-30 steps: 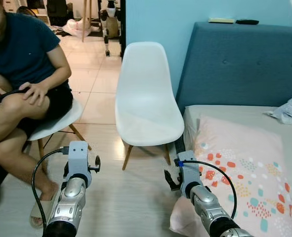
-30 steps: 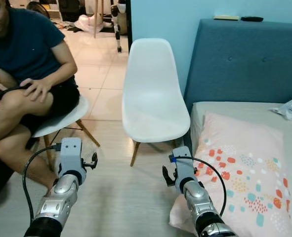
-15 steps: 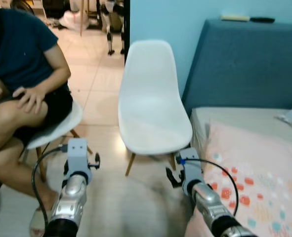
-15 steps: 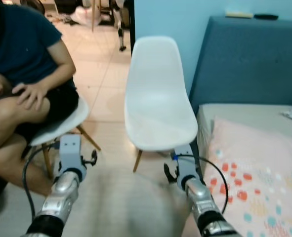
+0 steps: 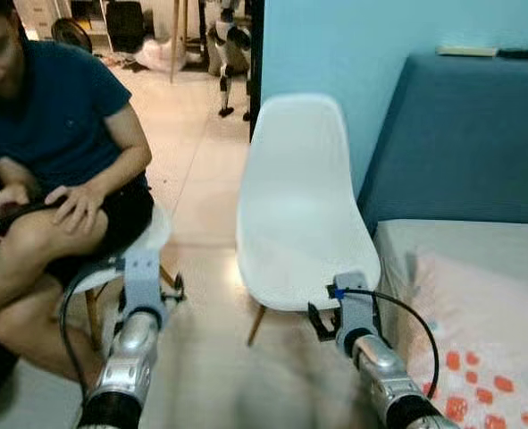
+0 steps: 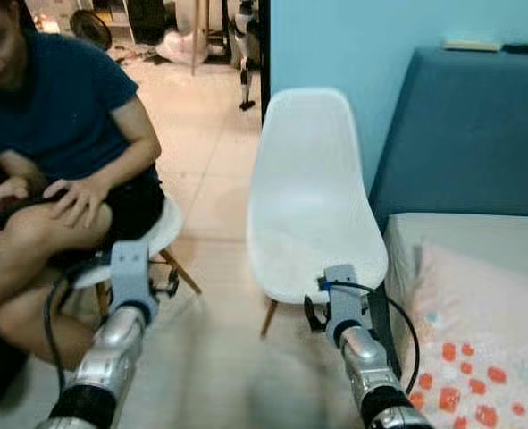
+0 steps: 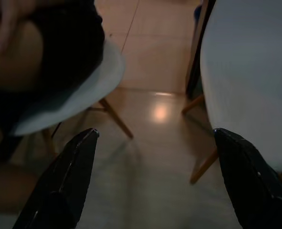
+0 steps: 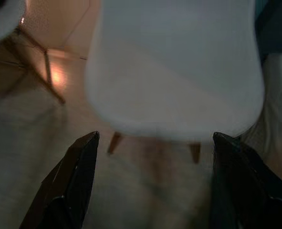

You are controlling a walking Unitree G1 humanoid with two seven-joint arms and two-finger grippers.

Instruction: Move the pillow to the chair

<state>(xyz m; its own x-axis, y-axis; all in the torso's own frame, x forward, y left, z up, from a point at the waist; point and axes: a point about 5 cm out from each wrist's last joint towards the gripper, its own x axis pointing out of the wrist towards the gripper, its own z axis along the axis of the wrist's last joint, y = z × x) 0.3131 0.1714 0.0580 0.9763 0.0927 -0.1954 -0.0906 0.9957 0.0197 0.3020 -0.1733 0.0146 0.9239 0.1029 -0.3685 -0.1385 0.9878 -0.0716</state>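
white chair beside bed, pink pillow on bed, seated person

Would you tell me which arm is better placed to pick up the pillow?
Right, probably. The right gripper hovers open beside the pillow on the bed, while the left gripper is across near the seated person.

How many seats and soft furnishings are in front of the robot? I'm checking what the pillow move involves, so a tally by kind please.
White chairs: 2, an empty white chair and the white chair under the seated person
Pillows: 1, the pink patterned pillow
Beds: 1, the bed with blue headboard
Total: 4
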